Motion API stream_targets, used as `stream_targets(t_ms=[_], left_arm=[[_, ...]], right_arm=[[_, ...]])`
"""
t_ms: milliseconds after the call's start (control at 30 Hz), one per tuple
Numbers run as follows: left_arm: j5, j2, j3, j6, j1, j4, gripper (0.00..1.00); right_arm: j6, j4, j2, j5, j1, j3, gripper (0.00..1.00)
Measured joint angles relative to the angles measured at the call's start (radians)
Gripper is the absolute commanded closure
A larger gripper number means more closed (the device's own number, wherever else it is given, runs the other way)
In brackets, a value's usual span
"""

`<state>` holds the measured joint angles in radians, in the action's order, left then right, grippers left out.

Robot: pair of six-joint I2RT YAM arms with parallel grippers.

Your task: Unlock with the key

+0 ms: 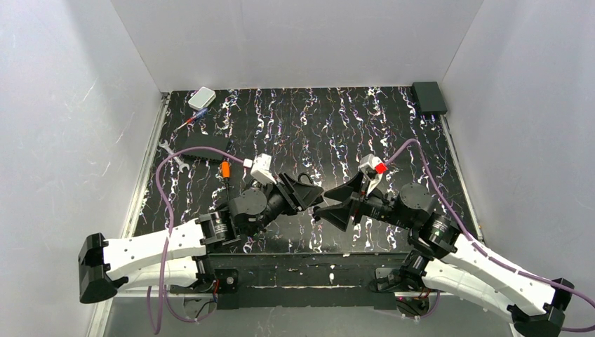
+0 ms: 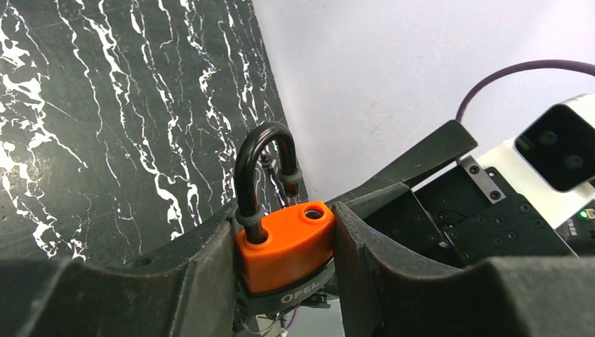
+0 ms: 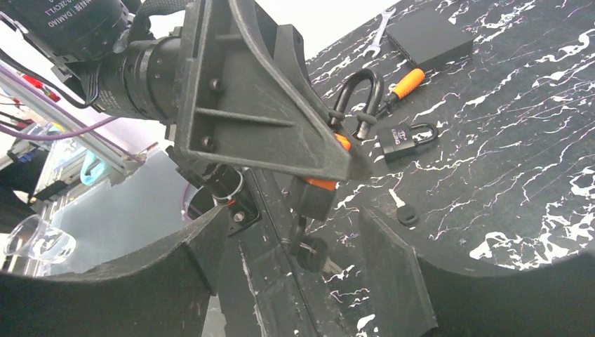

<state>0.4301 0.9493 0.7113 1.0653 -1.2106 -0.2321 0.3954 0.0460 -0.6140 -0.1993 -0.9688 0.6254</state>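
Observation:
My left gripper (image 2: 288, 246) is shut on the orange-and-black padlock (image 2: 284, 242) and holds it above the table. Its black shackle (image 2: 263, 165) is up, with one leg out of its hole. In the right wrist view a key with a black head (image 3: 311, 253) hangs at the bottom of this padlock (image 3: 313, 193), a second one dangling with it. Another tiny black-headed key (image 3: 405, 214) lies on the table. My right gripper (image 3: 295, 235) is open and empty, its fingers (image 3: 393, 274) about level with the padlock. In the top view the two grippers (image 1: 309, 191) (image 1: 340, 203) face each other.
A small dark padlock (image 3: 401, 140), an orange-handled screwdriver (image 3: 407, 83), a black box (image 3: 428, 38) and a wrench (image 3: 379, 28) lie beyond. The top view shows a white box (image 1: 202, 97) and a black box (image 1: 429, 97) at the back corners.

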Motion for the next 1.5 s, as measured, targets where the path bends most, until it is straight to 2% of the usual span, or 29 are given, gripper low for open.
stream_targets(t_ms=[233, 667, 800, 867, 1067, 1100, 1133, 1200, 1267, 1367, 1500], left_arm=[[0.008, 0.039, 0.000, 0.035, 0.000, 0.002, 1.00], [0.016, 0.042, 0.000, 0.065, 0.000, -0.009, 1.00], [0.023, 0.042, 0.000, 0.073, 0.000, -0.018, 1.00], [0.027, 0.042, 0.000, 0.074, 0.000, -0.023, 1.00], [0.039, 0.042, 0.000, 0.072, 0.003, -0.029, 1.00], [0.039, 0.042, 0.000, 0.072, 0.003, -0.029, 0.97], [0.040, 0.041, -0.002, 0.073, 0.003, -0.030, 0.85], [0.040, 0.039, -0.006, 0.073, 0.003, -0.032, 0.49], [0.039, 0.034, -0.013, 0.072, 0.003, -0.038, 0.25], [0.030, 0.006, -0.024, 0.056, 0.000, -0.047, 0.05], [0.048, -0.101, -0.073, 0.044, -0.002, -0.056, 0.02]], right_arm=[[0.003, 0.023, -0.021, 0.019, 0.000, -0.008, 0.29], [0.106, 0.158, -0.102, 0.070, 0.000, -0.069, 0.40], [0.133, 0.197, -0.103, 0.098, 0.000, -0.087, 0.49], [0.146, 0.216, -0.107, 0.111, -0.001, -0.094, 0.60], [0.181, 0.249, -0.120, 0.126, -0.006, -0.098, 0.86], [0.182, 0.250, -0.121, 0.126, -0.006, -0.099, 0.90], [0.182, 0.251, -0.121, 0.126, -0.006, -0.099, 0.93], [0.182, 0.250, -0.121, 0.125, -0.006, -0.100, 0.97], [0.179, 0.248, -0.120, 0.122, -0.007, -0.100, 0.99], [0.168, 0.233, -0.109, 0.126, -0.004, -0.109, 0.99], [0.144, 0.188, -0.094, 0.109, 0.000, -0.114, 0.99]])
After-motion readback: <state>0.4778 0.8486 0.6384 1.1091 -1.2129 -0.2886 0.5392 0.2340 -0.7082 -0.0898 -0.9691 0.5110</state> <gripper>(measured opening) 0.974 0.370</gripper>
